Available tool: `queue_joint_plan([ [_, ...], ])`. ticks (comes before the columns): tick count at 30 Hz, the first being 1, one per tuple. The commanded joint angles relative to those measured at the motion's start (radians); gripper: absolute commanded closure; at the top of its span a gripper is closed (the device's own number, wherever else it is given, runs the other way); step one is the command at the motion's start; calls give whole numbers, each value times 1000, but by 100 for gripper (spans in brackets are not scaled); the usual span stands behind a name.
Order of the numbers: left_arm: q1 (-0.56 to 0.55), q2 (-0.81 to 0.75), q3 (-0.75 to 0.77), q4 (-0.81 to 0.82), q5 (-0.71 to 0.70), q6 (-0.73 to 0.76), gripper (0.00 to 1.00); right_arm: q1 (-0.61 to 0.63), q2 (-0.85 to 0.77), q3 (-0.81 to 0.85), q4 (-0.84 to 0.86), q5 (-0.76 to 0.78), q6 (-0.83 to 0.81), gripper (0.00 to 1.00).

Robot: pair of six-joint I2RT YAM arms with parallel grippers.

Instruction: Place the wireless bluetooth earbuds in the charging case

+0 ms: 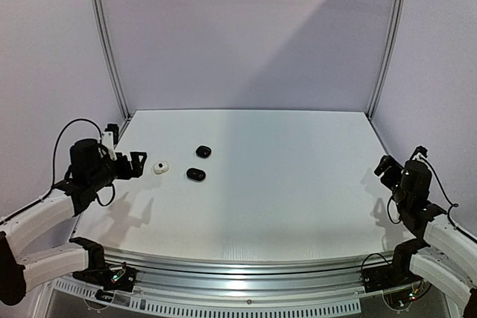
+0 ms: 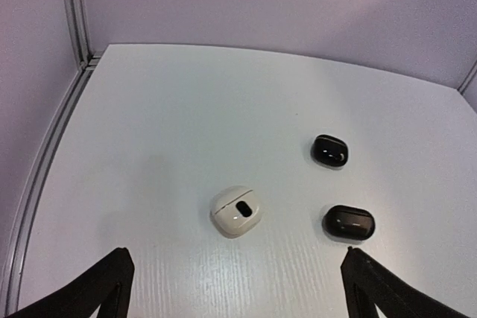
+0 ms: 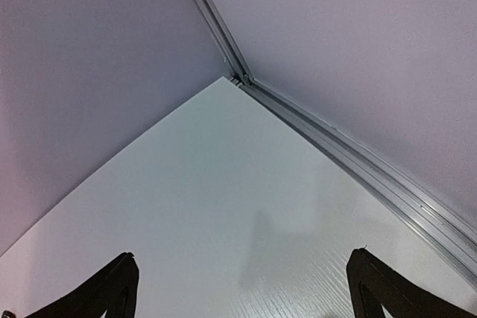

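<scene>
A white oval charging case, lid shut, lies on the table's left side; it also shows in the left wrist view. Two shut glossy black cases lie to its right: a far one and a near one. No earbuds are in view. My left gripper is open and empty, hovering just left of the white case. My right gripper is open and empty over bare table at the far right.
The white table is walled by pale panels on three sides. Metal rails run along the left wall and the right wall. A metal strip edges the table's front.
</scene>
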Motion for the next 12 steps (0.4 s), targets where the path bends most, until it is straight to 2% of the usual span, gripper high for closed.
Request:
queue_joint_plan([
  [1,101,3,-82,221,-35,58,1,2,-59,35,-46,130,32,1],
  [5,194,29,-90,222,-19,24,1,3,-75,21,-72,130,64,1],
  [8,206,46,-83,209,-13,56,1,2,-101,-5,-52,150,81,1],
  [12,212,53,-114,194,-28,79,1,2,-122,12,-125,207,102,1],
])
